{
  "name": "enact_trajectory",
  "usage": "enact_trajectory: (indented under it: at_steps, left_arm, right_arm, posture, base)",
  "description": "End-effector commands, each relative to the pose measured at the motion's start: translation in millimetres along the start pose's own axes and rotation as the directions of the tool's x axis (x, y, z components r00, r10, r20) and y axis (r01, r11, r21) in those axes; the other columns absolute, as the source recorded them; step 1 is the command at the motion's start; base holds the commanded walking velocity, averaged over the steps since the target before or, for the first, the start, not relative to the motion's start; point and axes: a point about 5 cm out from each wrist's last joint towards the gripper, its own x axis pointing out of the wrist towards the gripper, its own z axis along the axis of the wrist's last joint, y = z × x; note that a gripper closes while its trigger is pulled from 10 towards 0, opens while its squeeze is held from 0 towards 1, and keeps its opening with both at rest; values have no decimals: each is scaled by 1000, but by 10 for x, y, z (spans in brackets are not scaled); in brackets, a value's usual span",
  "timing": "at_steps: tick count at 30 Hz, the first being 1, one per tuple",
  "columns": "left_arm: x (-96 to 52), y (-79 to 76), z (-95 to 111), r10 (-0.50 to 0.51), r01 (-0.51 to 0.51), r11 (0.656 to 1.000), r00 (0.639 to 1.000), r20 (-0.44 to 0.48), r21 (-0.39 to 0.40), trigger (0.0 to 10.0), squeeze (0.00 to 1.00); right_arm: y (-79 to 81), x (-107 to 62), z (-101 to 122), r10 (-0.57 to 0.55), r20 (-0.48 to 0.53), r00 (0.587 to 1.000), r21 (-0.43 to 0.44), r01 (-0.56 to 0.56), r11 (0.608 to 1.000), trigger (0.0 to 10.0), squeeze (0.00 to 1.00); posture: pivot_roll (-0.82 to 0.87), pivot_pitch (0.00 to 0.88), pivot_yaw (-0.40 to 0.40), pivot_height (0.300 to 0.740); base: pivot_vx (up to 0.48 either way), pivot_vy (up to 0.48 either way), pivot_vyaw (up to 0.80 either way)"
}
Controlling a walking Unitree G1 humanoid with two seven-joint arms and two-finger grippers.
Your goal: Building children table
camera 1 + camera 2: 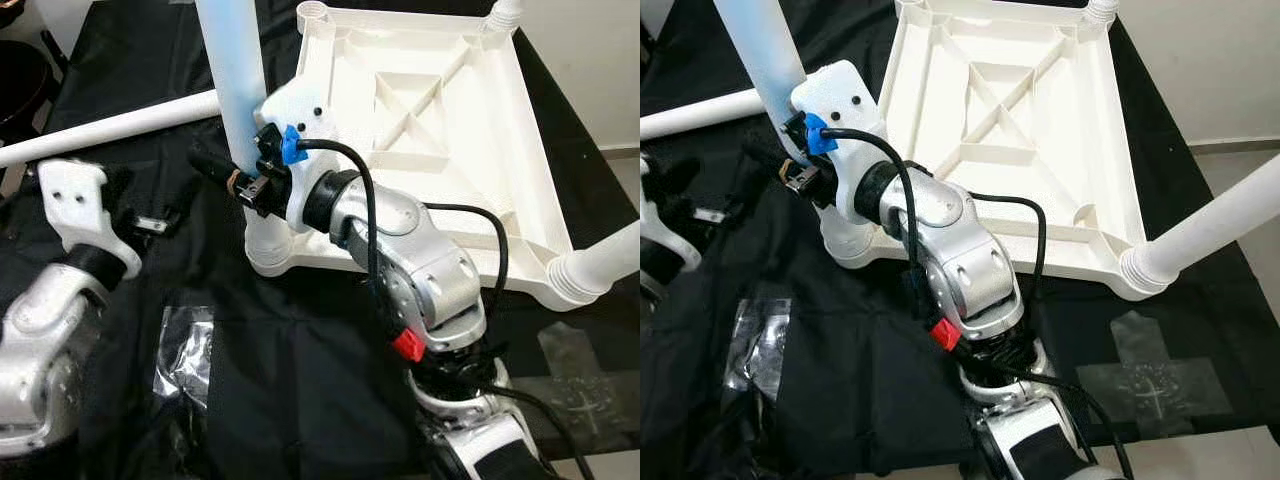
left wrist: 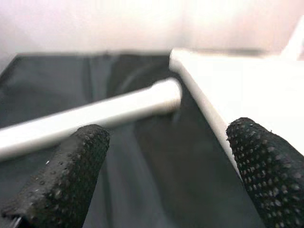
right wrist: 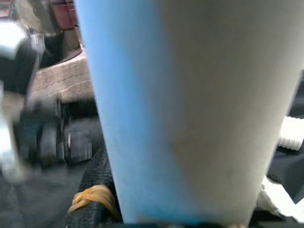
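I see the white plastic table top (image 1: 430, 130) lying upside down on a black cloth (image 1: 300, 380), its ribbed underside facing up. My right gripper (image 1: 235, 180) is closed around a smooth round white table leg (image 1: 232, 75) that stands straight up in the near corner socket (image 1: 270, 245). Two more legs stick out of other corners. A loose leg (image 1: 110, 128) lies flat on the cloth, pointing at the table top. My left gripper (image 2: 166, 175) hangs near it with its bumpy black fingers (image 2: 71, 171) wide apart, holding nothing. A crinkly clear bag (image 1: 185, 355) lies nearby.
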Motion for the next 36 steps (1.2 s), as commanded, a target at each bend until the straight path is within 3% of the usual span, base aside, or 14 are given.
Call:
enact_trajectory:
  at_steps: [1, 3, 7, 15, 17, 18, 20, 21, 23, 24, 26, 28, 32, 36]
  left_arm:
    - [-8, 106, 102, -15, 17, 999, 1000, 26, -42, 10000, 0]
    - [51, 157, 275, -58, 62, 997, 996, 74, -53, 10000, 0]
    - [102, 147, 410, -106, 112, 992, 988, 110, -50, 10000, 0]
    - [199, -52, 640, -308, 323, 943, 937, 165, -75, 10000, 0]
    - [230, -162, 747, -406, 427, 900, 894, 188, -87, 10000, 0]
    - [230, -162, 747, -406, 427, 900, 894, 188, -87, 10000, 0]
    - [238, -250, 847, -500, 527, 844, 841, 206, -98, 10000, 0]
    - [238, -250, 847, -500, 527, 844, 841, 206, -98, 10000, 0]
    - [239, -311, 923, -577, 608, 787, 785, 226, -105, 10000, 0]
    - [239, -311, 923, -577, 608, 787, 785, 226, -105, 10000, 0]
    - [219, -357, 1000, -635, 673, 731, 731, 251, -111, 10000, 0]
    - [200, -378, 1038, -666, 707, 698, 700, 257, -115, 10000, 0]
    - [161, -414, 1036, -706, 743, 657, 665, 244, -124, 10000, 0]
    - [147, -424, 1033, -715, 751, 648, 657, 239, -129, 10000, 0]
  right_arm:
    - [34, -11, -319, 17, -153, 988, 87, -3, 996, 10000, 0]
    - [68, -14, -333, 30, -160, 987, 90, -16, 996, 10000, 0]
    - [92, -15, -345, 32, -164, 986, 92, -17, 996, 10000, 0]
    - [120, -27, -455, -26, -188, 982, 92, 44, 995, 10000, 0]
    - [101, -35, -579, -82, -216, 973, 75, 100, 992, 10000, 0]
    - [101, -35, -579, -82, -216, 973, 75, 100, 992, 10000, 0]
    - [97, -37, -701, -130, -244, 961, 67, 151, 986, 10000, 0]
    - [97, -37, -701, -130, -244, 961, 67, 151, 986, 10000, 0]
    - [100, -26, -773, -165, -257, 952, 75, 190, 979, 10000, 0]
    - [100, -26, -773, -165, -257, 952, 75, 190, 979, 10000, 0]
    - [82, -13, -794, -200, -252, 947, 76, 226, 971, 10000, 0]
    - [71, -9, -802, -222, -247, 943, 89, 250, 964, 10000, 0]
    - [38, -5, -807, -258, -241, 936, 105, 289, 952, 10000, 0]
    - [24, -4, -807, -271, -237, 933, 106, 302, 948, 10000, 0]
  posture:
    - [23, 338, -19, 740]
    - [26, 329, -21, 740]
    - [27, 325, -22, 740]
    - [33, 306, -26, 740]
    - [33, 302, -24, 740]
    - [33, 302, -24, 740]
    - [35, 298, -25, 740]
    - [35, 298, -25, 740]
    - [42, 291, -23, 740]
    - [42, 291, -23, 740]
    - [43, 290, -21, 740]
    - [43, 290, -21, 740]
    - [46, 288, -18, 740]
    - [46, 288, -18, 740]
  base:
    - [0, 0, 0]
    - [0, 0, 0]
    - [0, 0, 0]
    - [0, 0, 0]
    - [0, 0, 0]
    - [0, 0, 0]
    - [0, 0, 0]
    - [0, 0, 0]
    - [0, 0, 0]
    - [0, 0, 0]
    - [0, 0, 0]
    - [0, 0, 0]
    - [0, 0, 0]
    - [0, 0, 0]
